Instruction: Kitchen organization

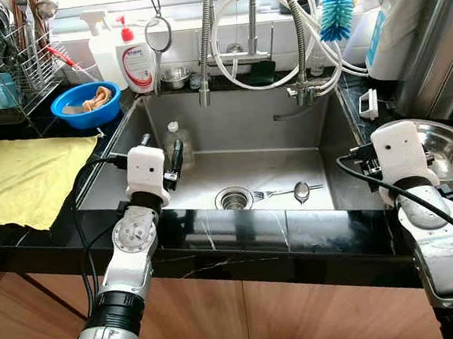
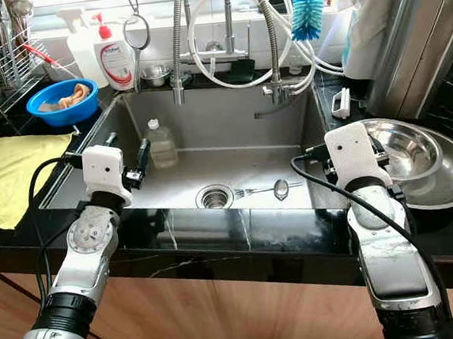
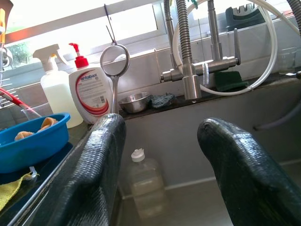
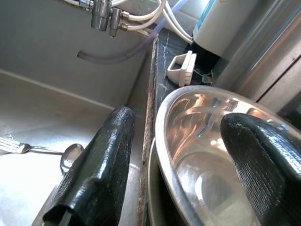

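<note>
Nearest us, both arms reach over the front edge of the black table (image 1: pixel 240 236). Our left hand (image 3: pixel 160 155) sits over the sink's near left corner, fingers spread wide, nothing between them. Our right hand (image 4: pixel 174 155) sits at the sink's right rim, fingers also wide, straddling the near rim of the upper steel bowl (image 2: pixel 403 148); one finger hangs on the sink side, the other over the bowl's inside. No contact that we can confirm.

That bowl is nested in a larger steel bowl (image 2: pixel 449 178) on the table just right of the sink (image 1: pixel 247 132).

Mid-distance, on the sink floor: a fork (image 1: pixel 272 192) and a spoon (image 1: pixel 301 191) lie end to end just right of the drain (image 1: pixel 233 198). A small clear bottle (image 1: pixel 178 142) stands against the left wall.

Further left, a yellow cloth (image 1: pixel 25 179) lies flat; beyond it a blue bowl (image 1: pixel 86 105), then a dish rack (image 1: pixel 22 56). At the back: spray bottle (image 1: pixel 105 53), soap bottle (image 1: pixel 137 58), strainer (image 1: pixel 158 34), faucet (image 1: pixel 207 40), blue brush (image 1: pixel 337 13).

Our judgement: the step in hand is taking the upper bowl by its rim. To do it well, seat the rim deep between the fingers before closing, then lift straight up so the lower bowl does not drag along. Thin polished steel may slip.
</note>
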Motion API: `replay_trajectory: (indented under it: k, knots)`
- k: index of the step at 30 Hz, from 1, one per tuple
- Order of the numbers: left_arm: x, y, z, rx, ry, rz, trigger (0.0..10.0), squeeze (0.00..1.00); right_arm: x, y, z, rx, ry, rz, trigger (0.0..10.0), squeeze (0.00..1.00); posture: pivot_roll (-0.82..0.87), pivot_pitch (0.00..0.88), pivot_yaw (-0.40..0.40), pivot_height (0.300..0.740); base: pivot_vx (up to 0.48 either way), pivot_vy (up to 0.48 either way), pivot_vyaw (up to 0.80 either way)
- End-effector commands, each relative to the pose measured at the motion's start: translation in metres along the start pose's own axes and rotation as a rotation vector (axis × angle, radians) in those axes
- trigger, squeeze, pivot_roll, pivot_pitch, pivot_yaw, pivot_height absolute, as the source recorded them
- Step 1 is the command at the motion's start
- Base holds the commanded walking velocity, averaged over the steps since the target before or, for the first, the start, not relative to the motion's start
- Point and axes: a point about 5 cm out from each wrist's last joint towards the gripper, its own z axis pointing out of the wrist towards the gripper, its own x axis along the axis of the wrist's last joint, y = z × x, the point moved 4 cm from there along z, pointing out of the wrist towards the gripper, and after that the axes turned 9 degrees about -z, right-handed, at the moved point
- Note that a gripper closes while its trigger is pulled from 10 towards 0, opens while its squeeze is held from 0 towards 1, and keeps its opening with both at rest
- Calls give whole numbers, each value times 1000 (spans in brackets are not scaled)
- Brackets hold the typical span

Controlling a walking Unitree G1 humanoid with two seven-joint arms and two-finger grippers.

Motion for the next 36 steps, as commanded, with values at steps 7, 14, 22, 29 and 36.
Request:
replay_trajectory:
  k: [7, 14, 22, 29, 36]
  knots:
    - [1, -2, 1, 4, -2, 1, 10000, 0, -6, 2, 0, 0, -30, 16, 0, 0, -54, 0, 55, 720, 0, 0, 0]
    - [0, -4, 0, 8, -7, 1, 10000, 0, -2, 2, -1, 4, -20, 54, 0, 0, -55, 0, 58, 720, 0, 0, 0]
    - [1, -5, 1, 10, -7, 4, 10000, 0, -3, 1, -1, 1, -23, 59, 0, 0, -53, 0, 60, 720, 0, 0, 0]
    - [1, -6, 1, 11, -7, 6, 10000, 0, 2, 13, -1, -58, -3, 69, 0, 0, -53, 0, 62, 720, 0, 0, 0]
    - [1, -5, 0, 11, -4, 3, 10000, 0, 13, 31, -2, -150, 43, 88, 0, 0, -54, 0, 59, 720, 0, 0, 0]
